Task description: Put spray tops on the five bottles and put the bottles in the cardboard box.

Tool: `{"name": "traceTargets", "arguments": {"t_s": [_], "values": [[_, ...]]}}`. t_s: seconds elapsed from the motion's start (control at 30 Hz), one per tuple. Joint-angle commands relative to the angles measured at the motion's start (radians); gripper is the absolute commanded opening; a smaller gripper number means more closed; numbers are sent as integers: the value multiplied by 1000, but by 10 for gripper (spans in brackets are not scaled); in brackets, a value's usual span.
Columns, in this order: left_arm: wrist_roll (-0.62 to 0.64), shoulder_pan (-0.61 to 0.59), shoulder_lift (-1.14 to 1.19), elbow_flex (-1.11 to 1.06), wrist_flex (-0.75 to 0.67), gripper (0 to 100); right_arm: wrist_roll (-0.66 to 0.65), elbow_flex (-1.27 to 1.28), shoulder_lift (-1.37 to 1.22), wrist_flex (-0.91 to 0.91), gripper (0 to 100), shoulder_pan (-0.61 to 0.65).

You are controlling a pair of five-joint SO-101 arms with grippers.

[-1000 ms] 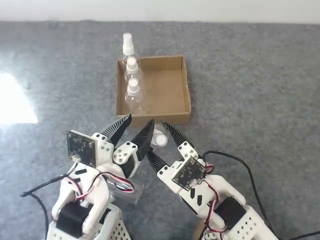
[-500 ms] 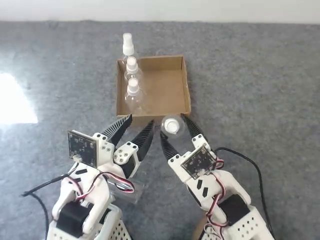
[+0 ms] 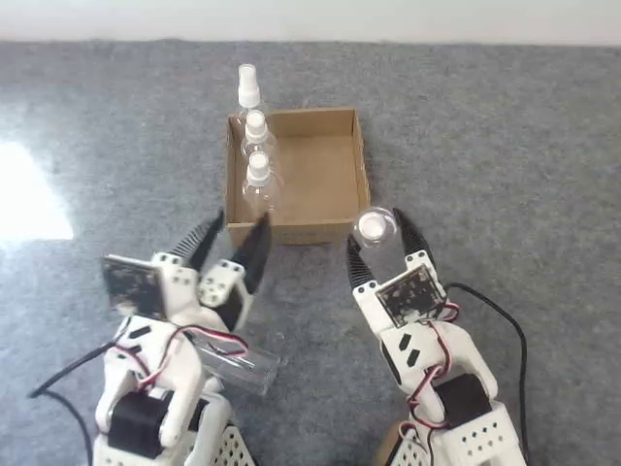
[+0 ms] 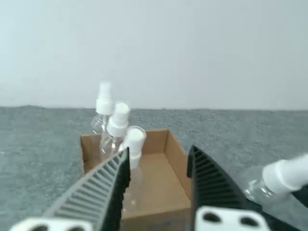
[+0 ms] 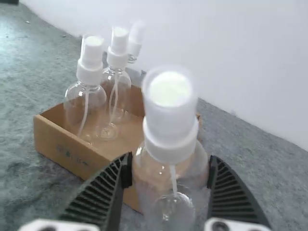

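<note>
Seen from above, a cardboard box [image 3: 364,170] sits at 12 o'clock from the two arms. Two capped spray bottles stand along its 9 o'clock wall, one [image 3: 256,130] behind the other [image 3: 260,184]. A third capped bottle [image 3: 249,85] leans on the wall in the box's 11 o'clock corner.

The right gripper [image 3: 376,233] is clamped on the round body of a fourth spray bottle [image 3: 373,224]. It holds the bottle upright at the box's 5 o'clock corner, outside the wall. Gripping the belly probably keeps the top clear and the bottle level for lowering into the bare 3 o'clock half.

The left gripper [image 3: 241,221] hangs at the box's 7 o'clock, its jaws apart and holding nothing, apparently keeping out of the way.

The right wrist view adds the held bottle's fitted top and the dip tube inside it.
</note>
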State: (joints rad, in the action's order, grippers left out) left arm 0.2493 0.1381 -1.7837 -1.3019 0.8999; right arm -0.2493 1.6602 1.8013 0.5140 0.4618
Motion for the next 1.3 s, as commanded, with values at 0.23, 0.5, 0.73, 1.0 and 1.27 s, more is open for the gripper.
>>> {"name": "traceTargets", "arguments": {"t_s": [0.23,0.5,0.73,1.0,1.27], "values": [[-6,-226,-3,-64,-69,185,8,3,13,4,169,-10],[-114,-328,-3,-162,-69,185,8,5,13,5,169,-48],[-118,-353,-3,-222,-68,186,8,5,13,5,169,-47],[-120,-427,-3,-274,-69,188,8,5,13,5,169,-47],[-120,-430,-3,-288,-71,188,5,18,13,2,169,-47]]}}
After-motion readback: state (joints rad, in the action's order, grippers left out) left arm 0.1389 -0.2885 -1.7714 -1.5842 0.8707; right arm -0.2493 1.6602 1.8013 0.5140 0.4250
